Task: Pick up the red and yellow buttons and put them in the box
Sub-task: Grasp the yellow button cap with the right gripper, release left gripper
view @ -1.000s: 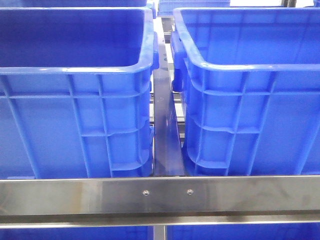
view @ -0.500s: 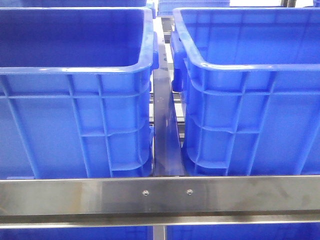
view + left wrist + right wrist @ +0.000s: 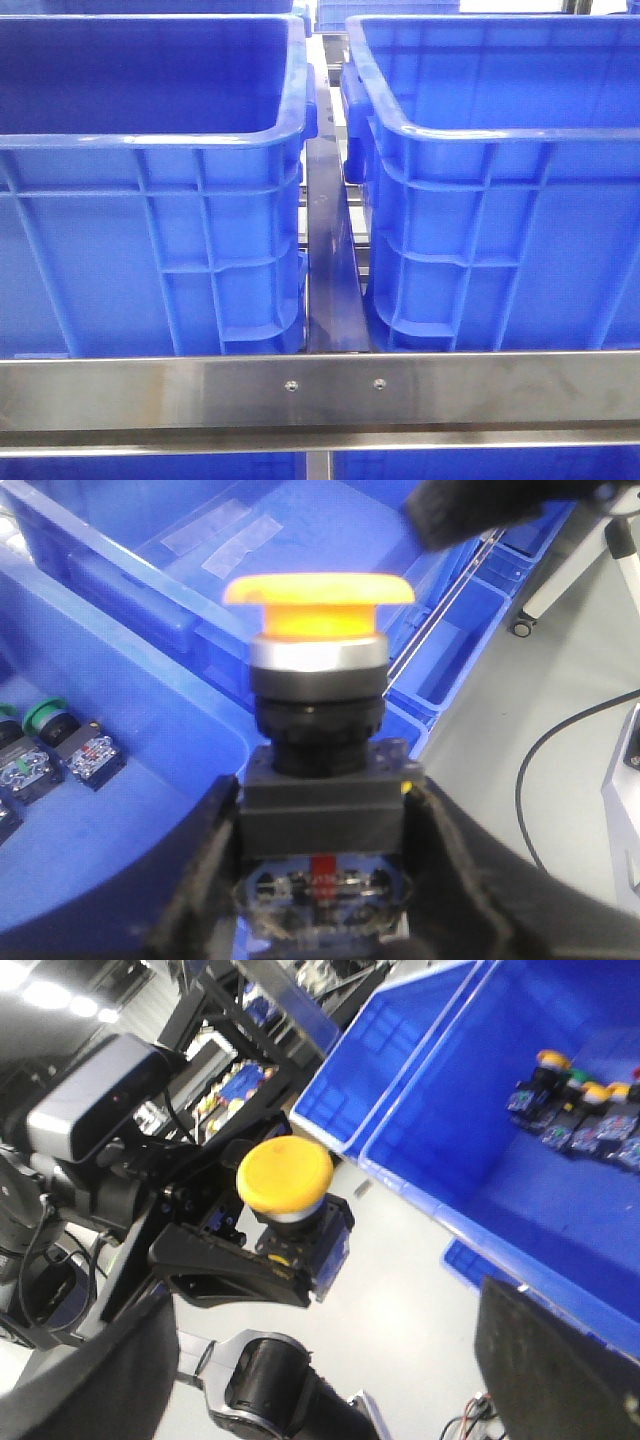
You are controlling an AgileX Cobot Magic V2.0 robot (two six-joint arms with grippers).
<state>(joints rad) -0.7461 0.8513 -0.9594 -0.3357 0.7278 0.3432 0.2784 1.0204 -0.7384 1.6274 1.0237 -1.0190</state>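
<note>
1. In the front view, a blue crate fills the left half of the frame. Its open inside is in shadow, and I cannot see anything lying in it from here.
2. A narrow steel strip runs up the middle gap between the two crates.
3. A second blue crate fills the right half, its ribbed wall facing me. A steel crossbar spans the bottom of the frame in front of both crates. Neither arm shows in this view.
4. In the left wrist view, small push-button units lie on a blue bin floor at the left edge, one of them green-capped.
5. At the centre of that view, the left gripper is clamped on a yellow mushroom button. Its black fingers press both sides of the square black body, and the orange-yellow cap stands upright above them.
6. In the right wrist view, the same yellow mushroom button sits left of centre, held in the left gripper out over grey floor, beside the blue bins rather than over them.
7. At the upper right of that view, more button units lie in a blue bin; some have yellow caps.
8. The right gripper's fingers sit in the bottom corners, spread wide apart with nothing between them.
</note>
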